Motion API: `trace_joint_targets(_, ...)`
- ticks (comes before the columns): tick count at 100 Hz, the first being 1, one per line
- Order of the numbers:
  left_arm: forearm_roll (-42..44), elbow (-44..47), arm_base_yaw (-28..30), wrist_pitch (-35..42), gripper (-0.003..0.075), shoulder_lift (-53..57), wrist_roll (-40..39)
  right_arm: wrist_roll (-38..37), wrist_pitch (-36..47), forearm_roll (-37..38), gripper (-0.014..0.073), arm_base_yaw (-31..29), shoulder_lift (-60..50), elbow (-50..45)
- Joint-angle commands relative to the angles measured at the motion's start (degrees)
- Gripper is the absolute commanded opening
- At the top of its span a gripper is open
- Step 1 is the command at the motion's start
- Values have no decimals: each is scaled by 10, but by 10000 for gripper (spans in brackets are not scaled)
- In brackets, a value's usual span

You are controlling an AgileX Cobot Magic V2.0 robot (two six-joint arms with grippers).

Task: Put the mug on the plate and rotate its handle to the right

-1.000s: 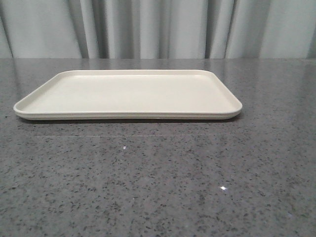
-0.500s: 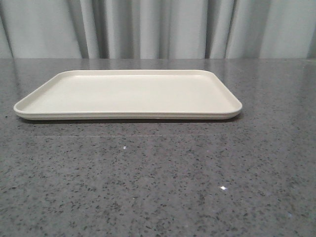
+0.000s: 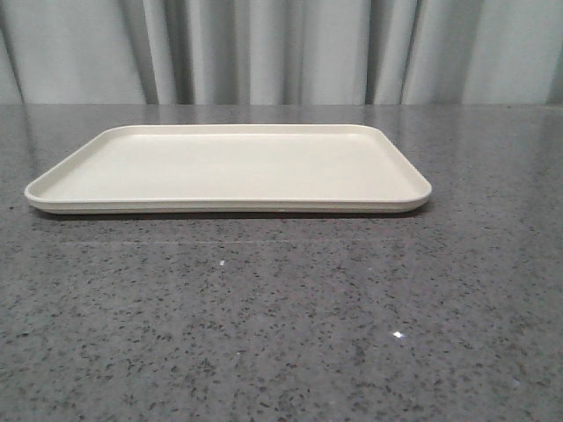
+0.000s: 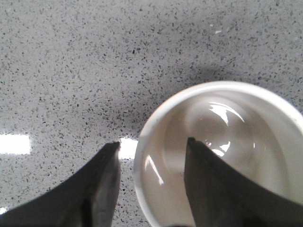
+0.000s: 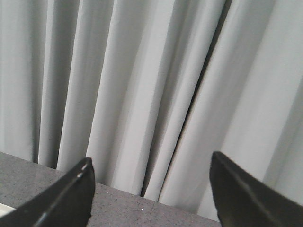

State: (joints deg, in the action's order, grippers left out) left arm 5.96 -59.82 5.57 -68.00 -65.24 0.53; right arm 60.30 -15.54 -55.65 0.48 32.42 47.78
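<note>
The plate (image 3: pixel 229 167) lies flat and bare on the grey speckled tabletop (image 3: pixel 281 334) in the front view, filling the middle of the scene from about 9 o'clock to 3 o'clock, its long side facing the camera. A pale pleated curtain (image 3: pixel 281 53) hangs behind the tabletop's far edge at 12 o'clock. Neither arm nor the mug shows in this view.

The left wrist view looks straight down on the mug (image 4: pixel 222 156), which stands upright on the tabletop (image 4: pixel 94 61) with its white rim and glossy empty inside facing the camera (its handle and printed side are out of sight). The left gripper (image 4: pixel 151 153) straddles the mug's wall: one dark finger sits inside the cup at about 5 o'clock, the other outside the rim at about 7 o'clock. The fingers are parted around the wall, with a gap visible on the outer side; whether the inner finger touches the wall cannot be told.

The right wrist view shows the right gripper (image 5: pixel 151 189) spread wide and holding nothing, its two dark fingers at 7 and 5 o'clock, pointed at the curtain (image 5: pixel 151 85) above a strip of tabletop (image 5: pixel 28 179).
</note>
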Motion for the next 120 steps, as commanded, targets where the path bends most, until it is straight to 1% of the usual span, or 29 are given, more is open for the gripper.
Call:
trace_joint_targets(1,5,-13,-4,17,311,-1,-5,4,32,-6,517,1,5,15)
trace_joint_targets(16,5,-11,-4,11,311,-7,-5,4,32,-6,517,1,5,15)
trace_joint_targets(72,4,16,-4,36,308,-23,-5,4,32,-6,517,1,5,15)
trace_joint_targets(77,4,16,-4,40,285,-23,-5,4,32,-6,517,1,5,15)
trace_joint_targets(82,4,16,-4,41,242,-23,-5,4,32,-6,517,1,5,15)
trace_joint_targets(102,11,16,-4,54,-18,-23,-5,4,32,-6,517,1,5,15)
trace_joint_targets(120,20,16,-4,61,-20,-22,-5,4,32,-6,517,1,5,15)
